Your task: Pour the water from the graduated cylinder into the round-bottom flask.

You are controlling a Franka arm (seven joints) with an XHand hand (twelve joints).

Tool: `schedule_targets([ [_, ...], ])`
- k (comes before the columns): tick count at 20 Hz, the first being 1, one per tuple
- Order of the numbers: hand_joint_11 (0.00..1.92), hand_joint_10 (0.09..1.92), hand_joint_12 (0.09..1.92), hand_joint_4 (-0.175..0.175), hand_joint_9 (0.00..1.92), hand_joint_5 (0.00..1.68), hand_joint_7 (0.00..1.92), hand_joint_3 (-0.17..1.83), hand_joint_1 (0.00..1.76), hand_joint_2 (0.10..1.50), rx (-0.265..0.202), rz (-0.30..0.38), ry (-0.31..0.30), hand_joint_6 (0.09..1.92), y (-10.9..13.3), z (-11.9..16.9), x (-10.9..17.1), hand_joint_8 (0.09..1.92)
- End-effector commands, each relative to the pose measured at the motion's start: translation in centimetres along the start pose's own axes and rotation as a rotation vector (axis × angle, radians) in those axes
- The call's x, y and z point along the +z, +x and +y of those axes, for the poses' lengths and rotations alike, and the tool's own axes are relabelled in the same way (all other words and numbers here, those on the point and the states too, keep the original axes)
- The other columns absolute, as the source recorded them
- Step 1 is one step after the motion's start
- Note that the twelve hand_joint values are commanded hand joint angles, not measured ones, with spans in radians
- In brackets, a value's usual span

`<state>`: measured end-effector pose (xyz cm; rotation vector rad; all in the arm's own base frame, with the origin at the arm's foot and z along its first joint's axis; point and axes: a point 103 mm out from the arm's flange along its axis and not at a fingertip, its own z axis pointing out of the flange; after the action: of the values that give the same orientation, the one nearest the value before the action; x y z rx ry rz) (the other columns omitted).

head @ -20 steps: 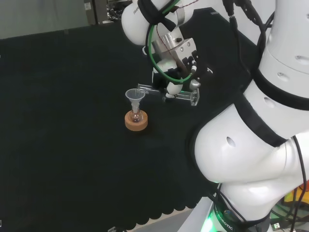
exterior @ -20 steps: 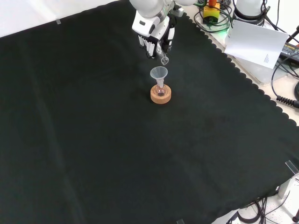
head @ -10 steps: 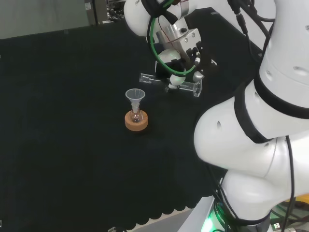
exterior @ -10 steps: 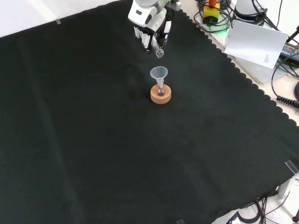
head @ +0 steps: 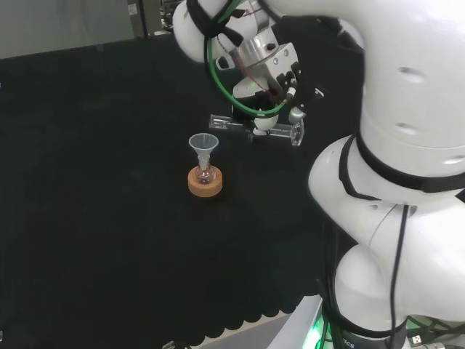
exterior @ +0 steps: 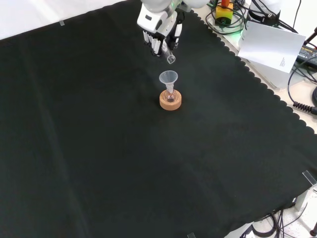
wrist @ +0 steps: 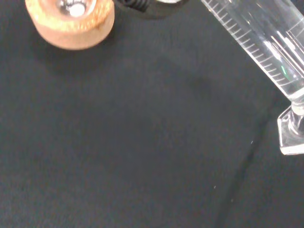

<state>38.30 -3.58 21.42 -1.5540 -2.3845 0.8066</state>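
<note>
Head view: the graduated cylinder (head: pixel 256 129), made of clear material, was held lying almost level above the black cloth (head: pixel 94 218), its open mouth turned toward the funnel (head: pixel 203 145) and its flat foot toward the white arm links (head: pixel 407 145). It was clasped by the curled fingers of the black and white hand (head: pixel 272 91). Just beside and below its mouth, the funnel was seated in the neck of the small round-bottom flask (head: pixel 205 175), which was rested on a cork ring (head: pixel 205 183). In the front view, the cylinder's mouth (exterior: pixel 171 59) was seen above the funnel, clear of its rim.
</note>
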Motion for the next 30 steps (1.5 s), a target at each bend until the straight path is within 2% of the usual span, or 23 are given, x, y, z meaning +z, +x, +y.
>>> schedule_targets([
  [1, 1.19, 0.09, 0.82, -0.175, 1.51, 1.10, 1.14, 0.00, 1.28, 1.05, -0.011, -0.008, 0.058, 0.79, 1.8, 1.2, 1.3, 0.78],
  [10, 1.19, 0.09, 0.82, -0.175, 1.51, 1.10, 1.14, 0.00, 1.28, 1.05, -0.010, -0.018, 0.058, 0.79, 2.0, 1.3, 0.9, 0.78],
  [16, 1.19, 0.09, 0.82, -0.175, 1.51, 1.10, 1.14, 0.00, 1.28, 1.05, -0.008, -0.023, 0.074, 0.79, 0.5, 1.2, 0.9, 0.78],
  [23, 1.19, 0.09, 0.82, -0.175, 1.51, 1.10, 1.14, 0.00, 1.28, 1.05, 0.002, -0.062, 0.093, 0.79, 0.7, 1.2, 0.2, 0.78],
  [25, 1.19, 0.09, 0.82, -0.175, 1.51, 1.10, 1.14, 0.00, 1.28, 1.05, 0.004, -0.091, 0.102, 0.79, 1.9, 1.5, -0.2, 0.78],
  [30, 1.19, 0.09, 0.82, -0.175, 1.51, 1.10, 1.14, 0.00, 1.28, 1.05, 0.001, -0.076, 0.111, 0.79, 1.1, 1.5, 0.0, 0.78],
])
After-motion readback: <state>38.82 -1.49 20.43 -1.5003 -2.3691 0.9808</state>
